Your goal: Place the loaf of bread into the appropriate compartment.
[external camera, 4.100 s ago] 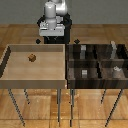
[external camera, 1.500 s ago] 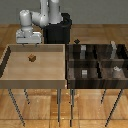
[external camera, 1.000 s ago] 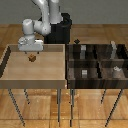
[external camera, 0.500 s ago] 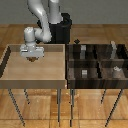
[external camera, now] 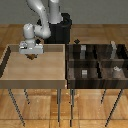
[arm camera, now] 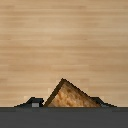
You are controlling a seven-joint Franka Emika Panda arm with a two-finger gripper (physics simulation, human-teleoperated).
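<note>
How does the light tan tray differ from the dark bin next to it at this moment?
The light tan tray is one undivided space with pale walls; the dark bin has dark brown walls split into four cells. The gripper holds the loaf of bread low over the tray; the bin's cells hold small pale grey blocks. The tray sits on the exterior view's left, the bin on its right. Both are rectangular, open-topped and stand on thin legs.
</note>
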